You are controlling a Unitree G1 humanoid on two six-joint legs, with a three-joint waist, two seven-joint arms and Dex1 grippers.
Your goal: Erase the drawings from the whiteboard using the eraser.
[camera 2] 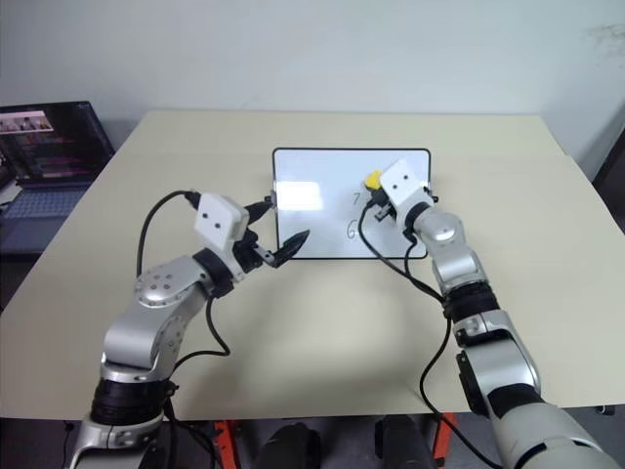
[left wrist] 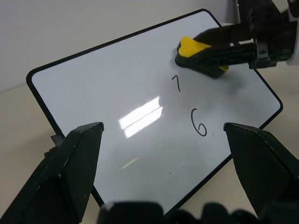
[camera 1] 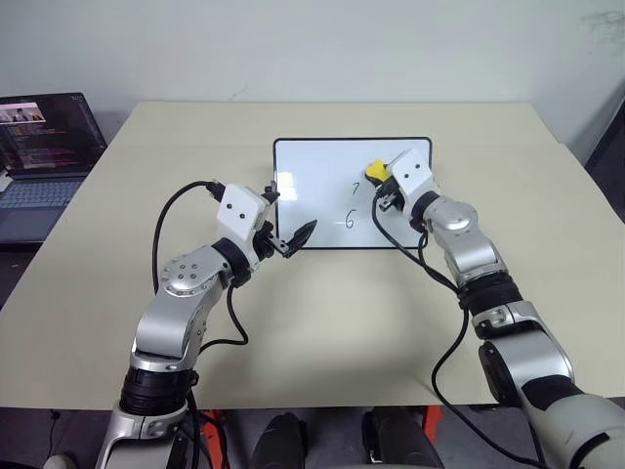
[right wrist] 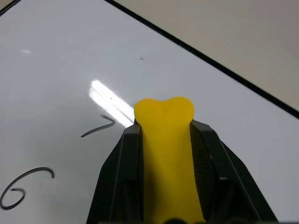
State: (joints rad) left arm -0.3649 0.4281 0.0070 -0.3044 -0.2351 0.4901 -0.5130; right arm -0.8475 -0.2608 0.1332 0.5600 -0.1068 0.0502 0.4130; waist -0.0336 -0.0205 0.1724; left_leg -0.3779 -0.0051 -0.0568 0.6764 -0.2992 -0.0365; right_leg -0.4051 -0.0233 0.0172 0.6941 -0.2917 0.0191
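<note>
- The yellow eraser [right wrist: 166, 154] is pinched tight in the right gripper [camera 1: 383, 186], pressed on the whiteboard [camera 1: 312, 176] just above the 7 [left wrist: 176, 83] and 6 [left wrist: 198, 122].
- The left gripper [left wrist: 163, 140] is spread wide, nothing held, by the board's near edge.

a big pale table [camera 1: 322, 322] with a smooth, plain top holds the things. a small whiteboard [camera 1: 312, 195] with a thin black frame stands propped up on it, near the middle, a bit toward the far side. it stands square to the table's edges. all around it is bare tabletop.
</note>
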